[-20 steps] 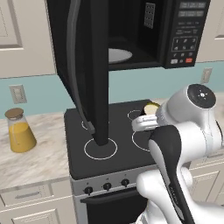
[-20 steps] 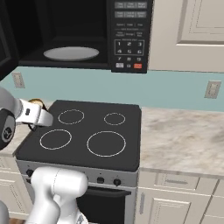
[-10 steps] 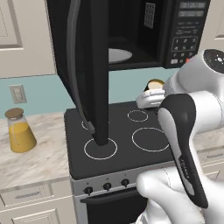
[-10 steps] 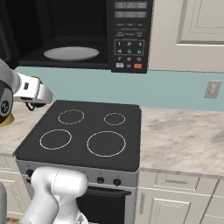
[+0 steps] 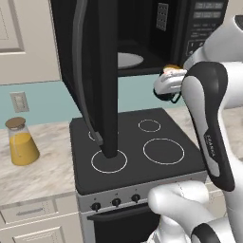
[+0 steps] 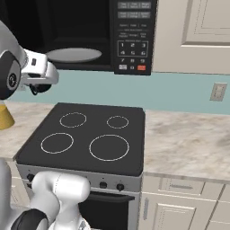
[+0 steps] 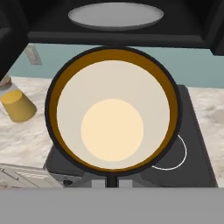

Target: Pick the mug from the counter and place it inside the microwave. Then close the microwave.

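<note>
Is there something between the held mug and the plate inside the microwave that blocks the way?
Nothing visible does. The gripper holds the mug just in front of the open microwave; its door swings off to the left, and the white plate lies bare ahead.

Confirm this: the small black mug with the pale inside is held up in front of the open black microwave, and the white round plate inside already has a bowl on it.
Not quite. The small black mug with the pale inside is held by the gripper before the open black microwave, but the hand view shows the white round plate bare, with no bowl on it.
</note>
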